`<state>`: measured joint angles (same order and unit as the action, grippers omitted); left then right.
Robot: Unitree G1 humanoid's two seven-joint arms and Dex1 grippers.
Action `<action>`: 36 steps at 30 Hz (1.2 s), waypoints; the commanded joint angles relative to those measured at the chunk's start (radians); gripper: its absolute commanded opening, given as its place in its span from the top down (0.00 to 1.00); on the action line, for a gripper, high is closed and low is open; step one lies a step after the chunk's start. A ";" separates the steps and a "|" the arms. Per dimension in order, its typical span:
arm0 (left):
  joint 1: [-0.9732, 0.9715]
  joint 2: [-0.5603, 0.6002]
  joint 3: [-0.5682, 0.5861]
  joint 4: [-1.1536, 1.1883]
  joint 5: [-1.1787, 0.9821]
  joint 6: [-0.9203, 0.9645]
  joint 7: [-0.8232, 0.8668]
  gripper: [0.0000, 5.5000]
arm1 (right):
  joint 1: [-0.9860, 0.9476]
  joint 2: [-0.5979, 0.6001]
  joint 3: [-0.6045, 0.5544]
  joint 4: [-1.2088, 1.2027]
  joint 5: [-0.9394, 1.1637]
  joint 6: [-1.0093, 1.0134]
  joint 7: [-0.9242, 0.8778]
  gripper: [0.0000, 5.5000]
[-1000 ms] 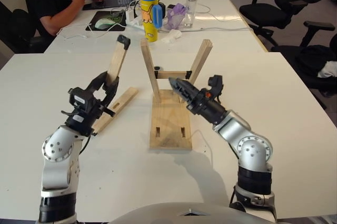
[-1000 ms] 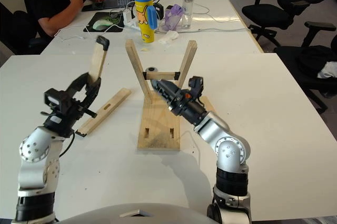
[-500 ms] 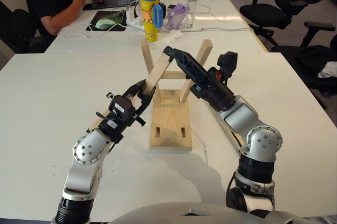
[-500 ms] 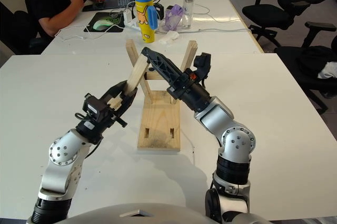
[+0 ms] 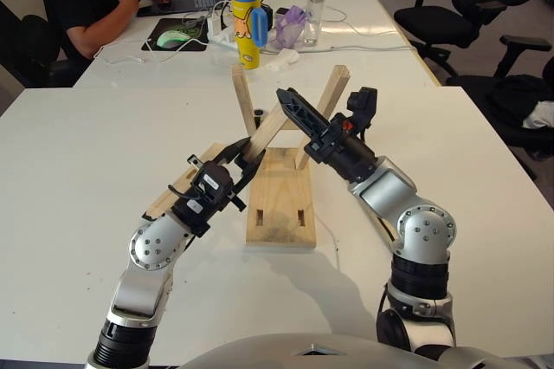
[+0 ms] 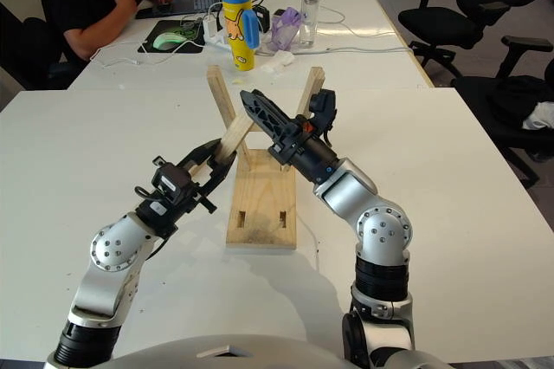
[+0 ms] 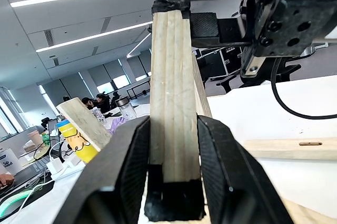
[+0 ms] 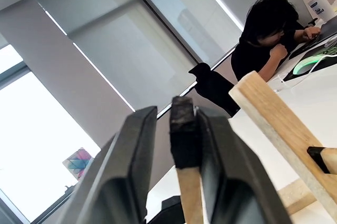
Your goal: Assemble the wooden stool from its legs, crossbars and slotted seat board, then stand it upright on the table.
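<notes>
I have the loose crossbar (image 5: 264, 135) at both ends. My left gripper (image 5: 238, 161) is clamped on its lower end, the fingers (image 7: 131, 166) pressed flat against the two wooden faces. My right gripper (image 5: 286, 100) is drawn in narrow on the black-capped upper end, one finger (image 8: 216, 150) hard against the cap. The crossbar hangs slanted in the air over the far half of the seat board (image 5: 279, 204), clear of the wood below it.

The board lies flat in the middle of the tabletop (image 5: 450, 178), its length running from the near edge toward the far edge. At its far end two legs are already seated and lean apart in a V: one (image 5: 241, 96) on my left, one (image 5: 336, 87) on my right. The two slots at the near end, (image 5: 260, 213) and (image 5: 300, 216), are empty.

Another slotted piece (image 5: 164, 200) lies on the tabletop just left of the board, partly under my left forearm.

By my reckoning I am about halfway. One pair of legs is in. The crossbar I hold has yet to join the other pair of legs, and that pair has yet to go into the near slots. Turning the stool over onto its feet comes last.
</notes>
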<state>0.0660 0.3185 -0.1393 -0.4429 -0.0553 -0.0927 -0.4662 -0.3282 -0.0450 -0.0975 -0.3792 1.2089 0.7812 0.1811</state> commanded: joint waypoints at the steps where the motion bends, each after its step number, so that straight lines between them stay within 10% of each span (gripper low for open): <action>1: 0.003 0.001 -0.006 0.011 0.016 -0.003 0.010 0.76 | -0.002 -0.006 0.013 0.004 -0.015 -0.011 0.004 0.90; 14: -0.022 -0.098 0.118 -0.009 -0.258 0.089 0.082 0.50 | 0.177 -0.121 -0.062 -0.016 -0.202 -0.092 -0.011 0.92; 36: 0.041 -0.157 0.076 0.016 -0.207 0.075 0.133 0.50 | 0.366 -0.395 -0.234 0.007 -0.508 -0.293 0.182 0.92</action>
<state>0.1130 0.1647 -0.0542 -0.4418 -0.2726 -0.0146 -0.3333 0.0570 -0.4322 -0.3376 -0.4072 0.7173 0.5067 0.3360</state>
